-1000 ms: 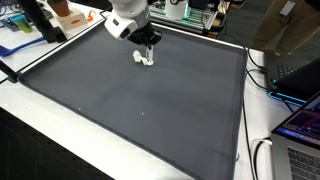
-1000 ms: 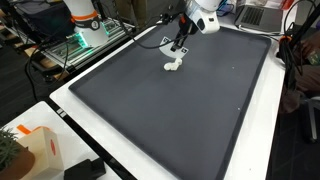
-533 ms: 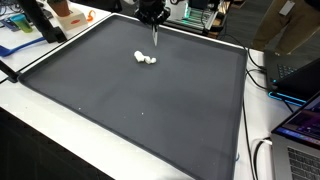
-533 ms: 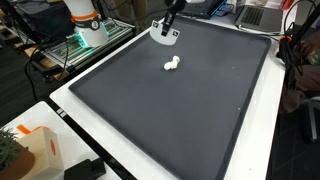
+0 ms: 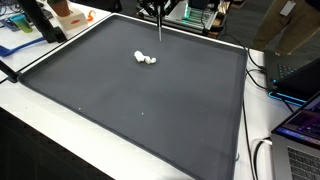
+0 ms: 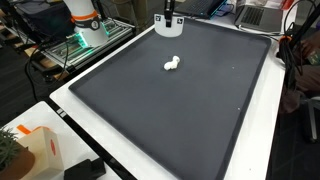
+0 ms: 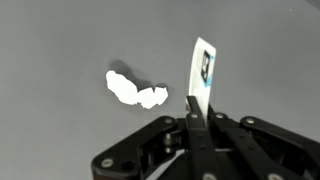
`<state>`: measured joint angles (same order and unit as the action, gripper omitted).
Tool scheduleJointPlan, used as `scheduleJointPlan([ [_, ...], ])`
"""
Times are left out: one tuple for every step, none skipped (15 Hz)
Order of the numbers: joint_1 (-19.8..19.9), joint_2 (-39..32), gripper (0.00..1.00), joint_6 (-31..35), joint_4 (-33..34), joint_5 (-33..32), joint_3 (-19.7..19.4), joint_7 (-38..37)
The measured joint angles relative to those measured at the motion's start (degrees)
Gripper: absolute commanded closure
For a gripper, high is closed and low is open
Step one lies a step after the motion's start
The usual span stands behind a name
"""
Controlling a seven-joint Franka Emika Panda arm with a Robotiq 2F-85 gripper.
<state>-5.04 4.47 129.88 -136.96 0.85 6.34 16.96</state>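
Observation:
My gripper (image 7: 196, 112) is shut on a thin white card (image 7: 203, 68) with a dark printed mark and holds it upright, high above the dark grey mat (image 5: 150, 105). In both exterior views only the gripper's lower end shows at the top edge (image 5: 159, 12) (image 6: 168, 12), with the card (image 5: 160, 29) (image 6: 167, 25) hanging below it. A small white lumpy object (image 5: 146, 58) (image 6: 172, 65) (image 7: 135, 90) lies on the mat, below and to one side of the card, apart from it.
The mat lies on a white table (image 5: 40, 125). Laptops and cables (image 5: 295, 85) stand beside one edge. An orange-and-white box (image 6: 40, 150) and a robot base with green lights (image 6: 85, 30) stand off the mat.
The gripper has risen from right by the white lumpy object toward the mat's far edge, carrying the white card. The lumpy object stays on the mat.

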Motion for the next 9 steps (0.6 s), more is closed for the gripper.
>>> scheduleJointPlan([
  [-0.02,0.4,0.96,0.49,-0.59,0.11,0.0,0.09],
  [-0.02,0.66,0.96,0.69,-0.89,0.14,-0.01,0.14],
  [-0.02,0.77,0.99,0.79,-1.04,0.15,-0.03,0.16],
  [-0.02,0.79,0.99,0.83,-1.07,0.16,-0.03,0.17],
  [-0.02,0.74,0.99,0.84,-1.0,0.12,-0.04,0.17],
  [-0.03,0.59,0.99,0.97,-0.95,0.09,-0.04,0.14],
  [-0.06,0.29,0.99,1.96,-1.02,-0.33,-0.03,-0.03],
  [-0.11,-0.21,0.99,3.54,-1.15,-0.69,-0.02,-0.05],
  [-0.16,-0.93,0.99,5.3,-1.27,-1.52,0.0,-0.2],
])
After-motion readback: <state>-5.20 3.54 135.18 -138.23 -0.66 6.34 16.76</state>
